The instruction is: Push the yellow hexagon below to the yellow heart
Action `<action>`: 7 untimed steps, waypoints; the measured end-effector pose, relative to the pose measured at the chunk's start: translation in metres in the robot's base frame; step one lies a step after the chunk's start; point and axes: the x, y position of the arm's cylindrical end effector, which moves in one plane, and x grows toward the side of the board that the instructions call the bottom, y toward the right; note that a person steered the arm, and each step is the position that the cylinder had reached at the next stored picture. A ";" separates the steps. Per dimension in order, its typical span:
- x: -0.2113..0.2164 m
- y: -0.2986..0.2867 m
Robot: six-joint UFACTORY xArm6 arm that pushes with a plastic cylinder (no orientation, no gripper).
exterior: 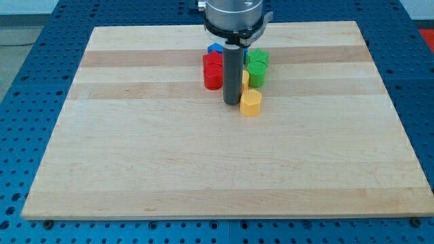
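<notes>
My tip [232,103] is resting on the wooden board [135,156], upper centre of the view; the rod is hanging straight down from the grey arm housing [234,17] at the view's top

No pincer on this rig, just a plain rod, so nothing is spreading, pressing or pinching

Yellow hexagon [251,104] is sitting just to the view's right of my tip, touching or nearly so; can't tell which from this angle

2nd yellow block [245,78] is peeking out right behind the rod, above and right of my tip. Mostly hidden, shape not readable, presumably the yellow heart. Hexagon is lying below it in the view, close, gap or contact unclear

Red blocks [213,72] are sitting up and to the left of my tip, near the rod, looking like two pieces pressed together: star-shaped one above, rounder one below

Blue block [215,49] is showing above the red ones, partly hidden by the arm housing, shape unclear

Green blocks [257,66] are sitting up and to the right of my tip, two of them, one above the other, touching; the lower one is looking roughly round

All blocks are clustering round the rod

Blue perforated table [27,27] is surrounding the board on all sides
</notes>
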 end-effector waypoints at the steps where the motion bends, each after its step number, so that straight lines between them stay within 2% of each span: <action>1: -0.015 -0.019; 4: -0.023 -0.024; 7: -0.022 0.001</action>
